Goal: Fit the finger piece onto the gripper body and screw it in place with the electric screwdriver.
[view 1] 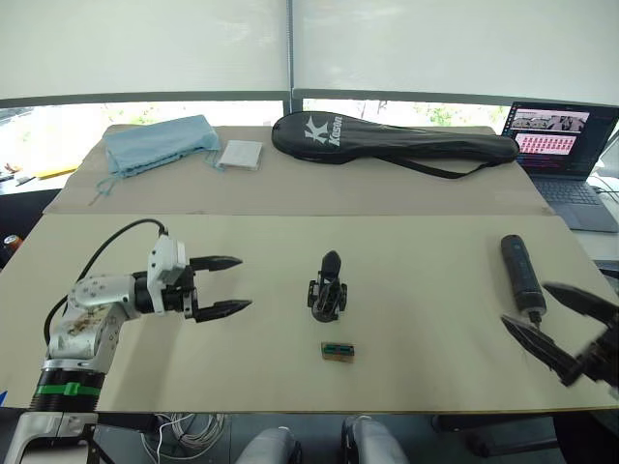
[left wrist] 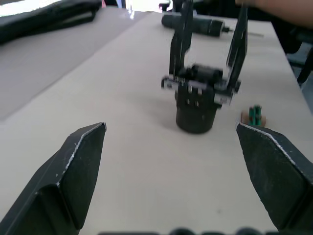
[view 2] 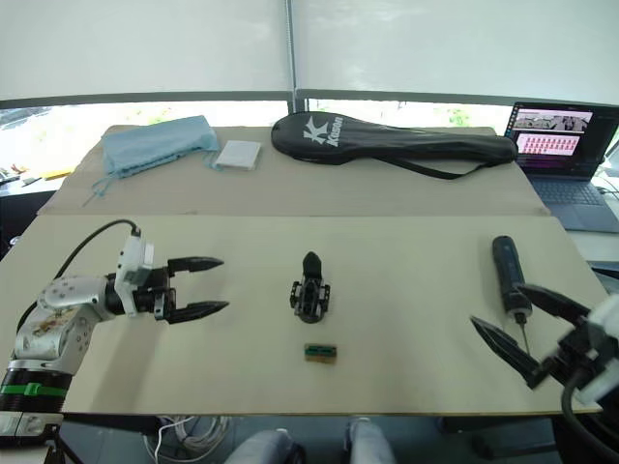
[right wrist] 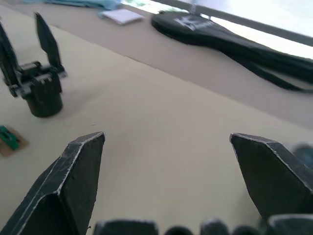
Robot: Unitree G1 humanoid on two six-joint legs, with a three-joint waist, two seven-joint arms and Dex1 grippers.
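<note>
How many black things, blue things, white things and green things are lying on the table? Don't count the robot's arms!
Black: 3 - gripper body, electric screwdriver, racket bag
Blue: 1 - cloth
White: 1 - small flat pack
Green-brown: 1 - little box
Total: 6

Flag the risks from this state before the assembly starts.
1. The right pincer is open beside the electric screwdriver's thin bit end; closing there could likely nudge the round tool into rolling.
2. The gripper body stands loose and upright in front of the open left pincer; an off-centre grasp could tip it.
3. The small green-brown box lies close by and may get swept.
</note>
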